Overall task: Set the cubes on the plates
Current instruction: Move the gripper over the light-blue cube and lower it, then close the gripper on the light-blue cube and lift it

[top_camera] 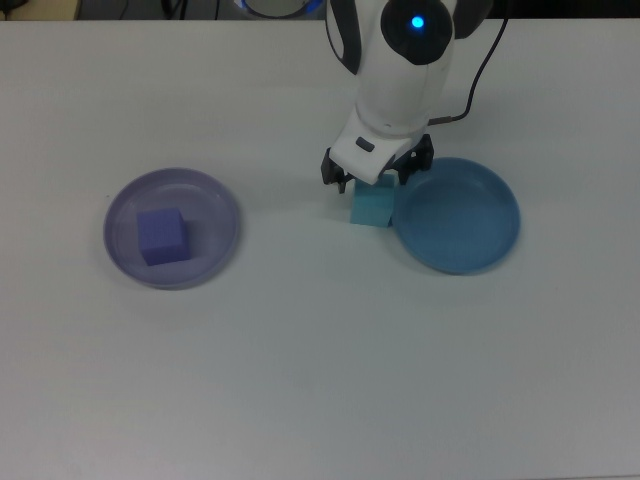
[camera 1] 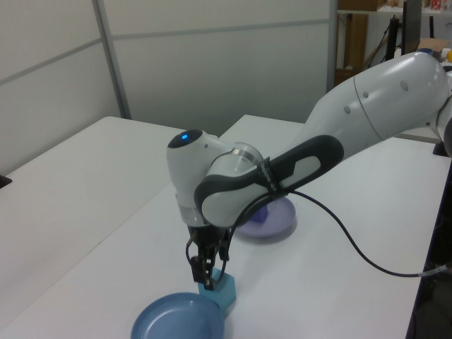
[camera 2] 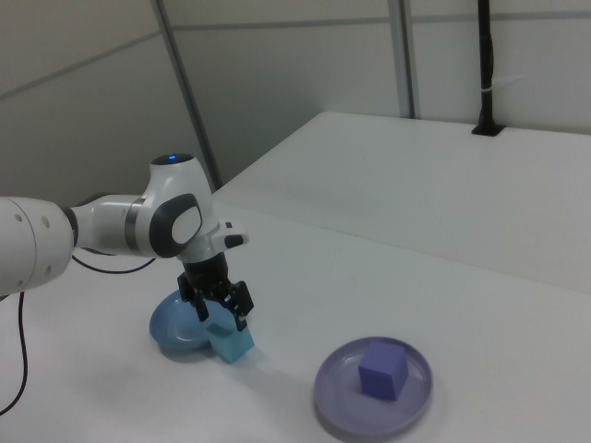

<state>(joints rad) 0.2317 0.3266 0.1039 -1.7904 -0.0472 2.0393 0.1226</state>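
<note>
The purple cube (top_camera: 162,236) rests inside the lavender plate (top_camera: 215,215) on the top view's left; both also show in the right view, cube (camera 2: 382,367) on plate (camera 2: 342,401). A turquoise cube (top_camera: 372,208) sits on the table against the blue plate's (top_camera: 465,220) left rim. My gripper (top_camera: 372,176) hovers low over this cube, open, one finger on each side of its far part. In the left view the gripper (camera 1: 205,272) stands just above the turquoise cube (camera 1: 222,291), next to the blue plate (camera 1: 173,323). The arm hides most of the purple cube there.
A black cable (top_camera: 478,75) runs from the arm toward the top view's upper edge. The white table (top_camera: 320,380) stretches wide around both plates. Wall panels and a black post (camera 2: 488,65) stand behind the table.
</note>
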